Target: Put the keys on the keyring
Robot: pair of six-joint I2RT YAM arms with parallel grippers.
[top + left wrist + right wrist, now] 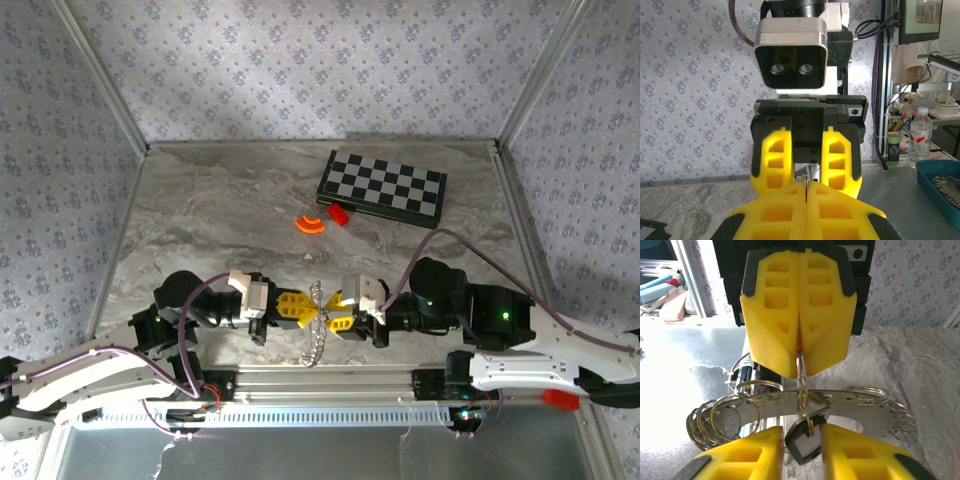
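Both hands meet nose to nose above the near edge of the surface (220, 220). Your left hand (800, 371) is clenched on the keyring (801, 385), pinching its upper arc so the rest hangs free below the pads. My read: that makes it a fixed target, edge-on to the other hand. The metal strip (850, 410) loaded with spare rings (715, 420) appears to hang off that same ring, so expect its weight to drag the ring straight down. The key (802, 444) sits with its dark head between the fingers of your right hand (335, 312), directly under the keyring and touching it. A ring coil looks to cross the head, but I can't tell if it's fully threaded. Right jaws stand partly apart around the head; can't tell whether they pinch it or just cradle it. Judgement: mid-threading. The next move needs the key worked along the coil without twisting the ring out of the left pads. The chessboard (382, 187), orange arc piece (310, 224) and red block (339, 213) sit well apart at the back, not in play.
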